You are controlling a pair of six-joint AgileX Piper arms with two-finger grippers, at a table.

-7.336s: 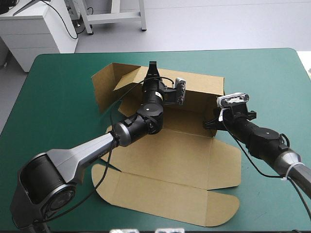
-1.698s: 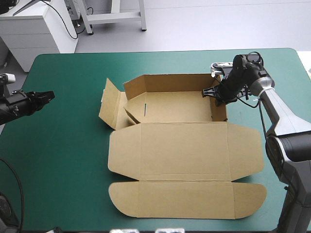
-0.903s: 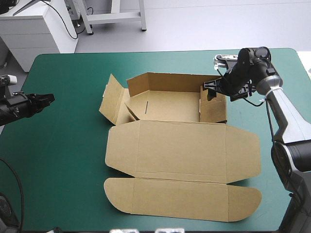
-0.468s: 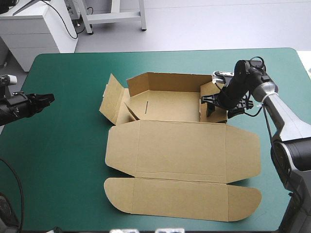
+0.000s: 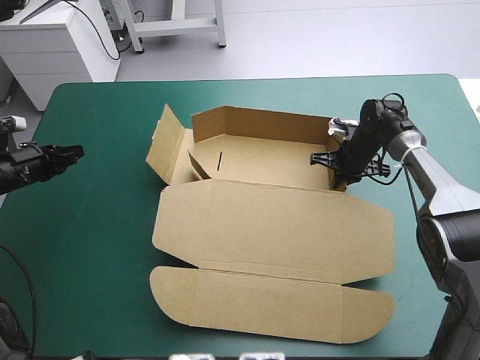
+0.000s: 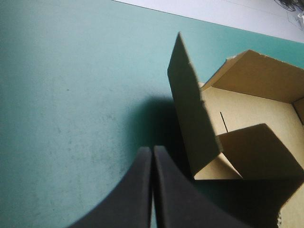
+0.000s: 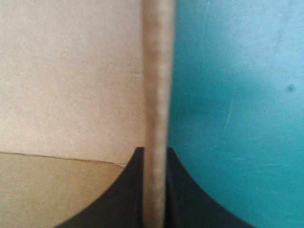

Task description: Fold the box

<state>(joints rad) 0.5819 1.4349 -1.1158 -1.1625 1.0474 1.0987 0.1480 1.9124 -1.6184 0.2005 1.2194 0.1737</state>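
Right hand [image 7: 154, 152] is all but closed, its two black fingers pinching the upright right end wall [image 7: 156, 71] of the brown box [image 5: 270, 225], board edge between them. In the high view the hand [image 5: 322, 159] sits at the tray's 3 o'clock end, reaching over that wall from outside, with its arm coming in from the worktop's [image 5: 90, 240] 3 o'clock side.

Tray part of the box lies just past worktop centre, toward 12 o'clock. The back wall [image 5: 262, 124] is raised along its 12 o'clock side. The left end flap [image 5: 166, 142] stands up and leans outward toward 9 o'clock, and a smaller inner flap is folded in at that corner. A short slit shows in the tray floor. The lid [image 5: 274, 225] lies flat on the teal-green cover, spreading from the tray toward 6 o'clock. Its rounded tuck flap [image 5: 270, 304] is the part nearest the worktop's 6 o'clock edge.

Left hand [image 5: 71, 152] is closed to a point and holds nothing. It is raised at the worktop's 9 o'clock edge, well apart from the box and aimed at it. In the left wrist view the fingers [image 6: 137, 190] meet, with the leaning left flap ahead of them.
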